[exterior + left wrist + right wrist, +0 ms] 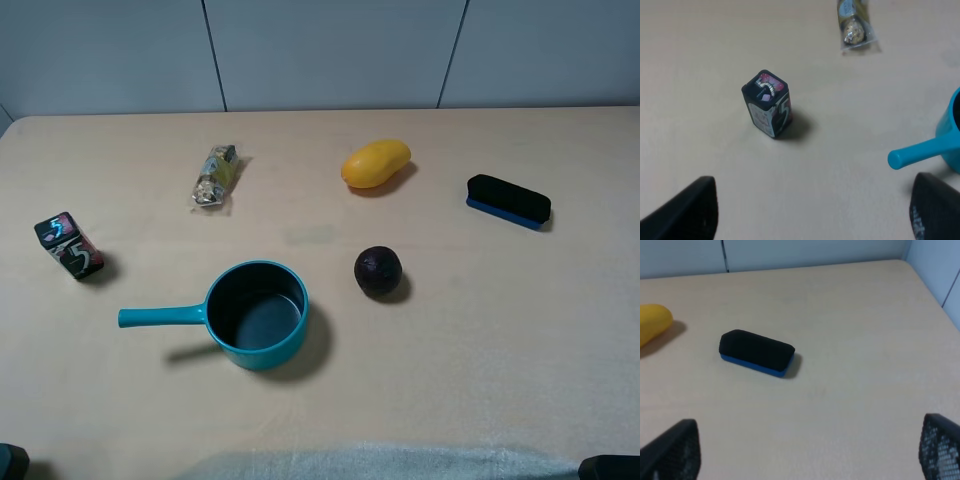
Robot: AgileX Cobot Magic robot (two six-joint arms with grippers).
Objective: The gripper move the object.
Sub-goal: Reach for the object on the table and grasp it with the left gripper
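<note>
Here the left fingers (pixel 687 212) stand wide apart, clear of the box (pixel 767 103).

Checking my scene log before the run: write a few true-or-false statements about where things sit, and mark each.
The object stands apart from the teal pan. True.
The mango lies inside the pan. False: it lies on the table, beyond the pan.
The left gripper has its jaws shut on the object. False: the jaws are open, short of it.
The eraser touches the mango. False: they lie apart.
The pan's handle points toward the object's side. True.
</note>
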